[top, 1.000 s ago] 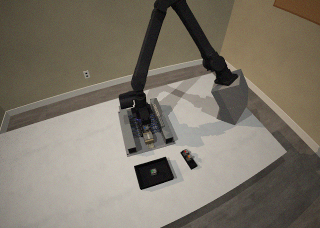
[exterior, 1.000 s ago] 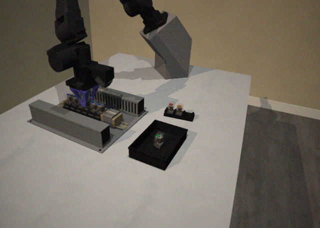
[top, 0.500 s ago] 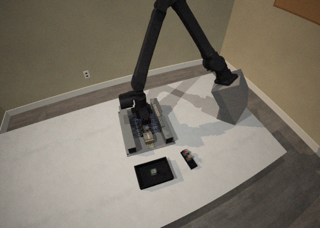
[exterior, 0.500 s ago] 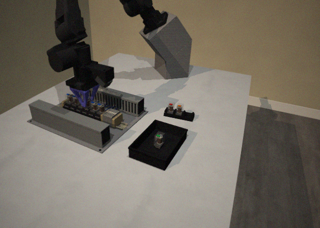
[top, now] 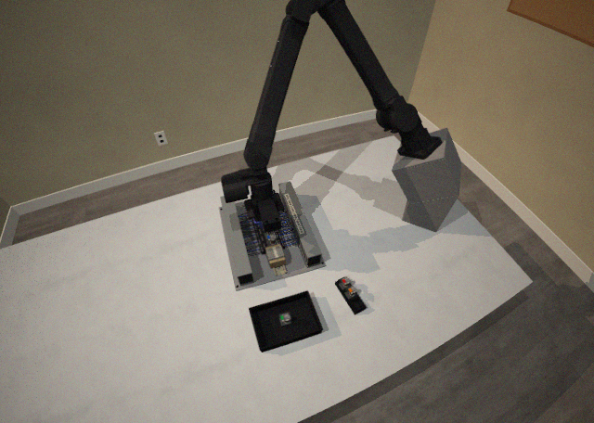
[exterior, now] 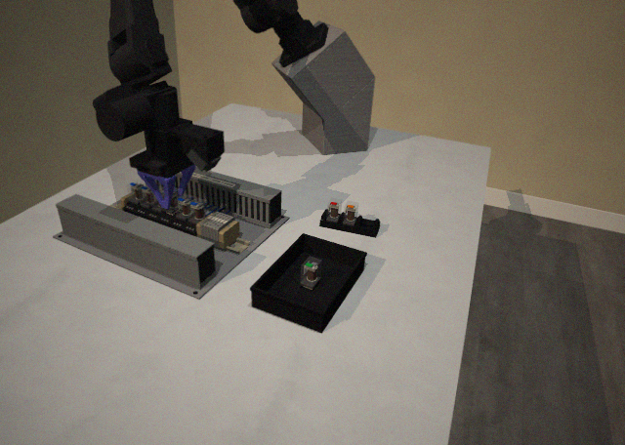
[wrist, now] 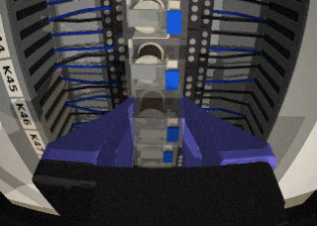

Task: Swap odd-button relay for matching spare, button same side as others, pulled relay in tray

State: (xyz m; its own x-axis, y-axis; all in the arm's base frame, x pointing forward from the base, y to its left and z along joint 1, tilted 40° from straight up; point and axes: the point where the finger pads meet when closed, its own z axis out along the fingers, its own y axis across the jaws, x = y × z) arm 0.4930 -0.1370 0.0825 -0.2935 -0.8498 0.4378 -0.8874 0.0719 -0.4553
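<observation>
In the exterior view, the gripper is closed on the sides of a blue-button relay in the socket row at left, while the pulled green-button relay sits in the tray, nearer. The clear housing is probably light, stiff and a little slippery; a square hold low on both side faces should suit pressing against the springy contacts without tilting.

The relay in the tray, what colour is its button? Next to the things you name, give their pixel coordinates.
Green (top: 281, 317) (exterior: 309, 264); it shows best in the exterior view.
</observation>
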